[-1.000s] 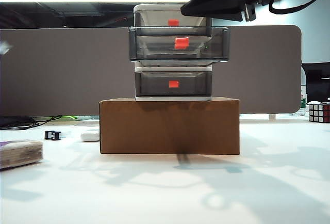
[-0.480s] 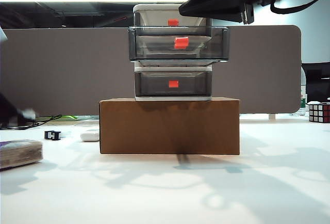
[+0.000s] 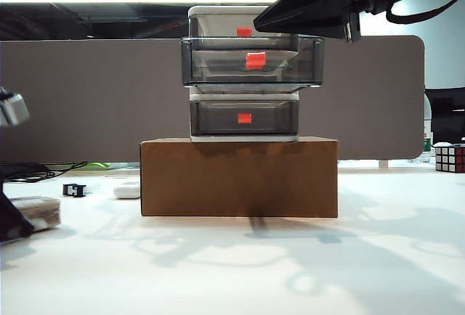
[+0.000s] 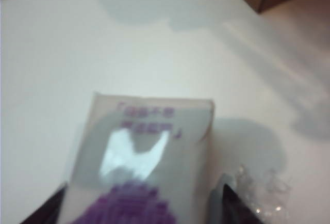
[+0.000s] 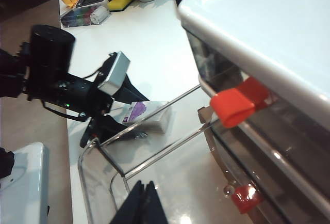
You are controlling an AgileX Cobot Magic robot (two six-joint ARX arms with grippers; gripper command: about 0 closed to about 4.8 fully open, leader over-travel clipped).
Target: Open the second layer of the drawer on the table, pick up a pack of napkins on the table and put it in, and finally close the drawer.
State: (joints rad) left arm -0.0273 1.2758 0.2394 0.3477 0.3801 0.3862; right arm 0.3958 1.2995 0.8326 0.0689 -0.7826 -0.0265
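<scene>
The drawer [image 3: 243, 75], a white cabinet with smoky grey tiers and red-orange handles, stands on a cardboard box. Its second layer [image 3: 251, 61] is pulled out; its clear rim [image 5: 103, 152] shows in the right wrist view. The pack of napkins [image 3: 33, 212] lies on the table [image 3: 240, 264] at the far left. My left gripper [image 3: 13, 222] is down over the pack [image 4: 149, 146], open, a dark finger [image 4: 234, 208] at each long side. My right gripper [image 5: 144, 203] is shut and empty above the open drawer, high by the cabinet's top [image 3: 265, 16].
The brown cardboard box [image 3: 240, 177] carries the cabinet. A small white object [image 3: 127, 190] and a small black part [image 3: 74, 189] lie left of the box. A Rubik's cube [image 3: 449, 157] sits at the far right. A grey partition [image 3: 87, 97] closes the back.
My left arm has swung down from above onto the pack of napkins, and its jaws have opened. The right arm has stayed in place, and the drawer is unchanged.
</scene>
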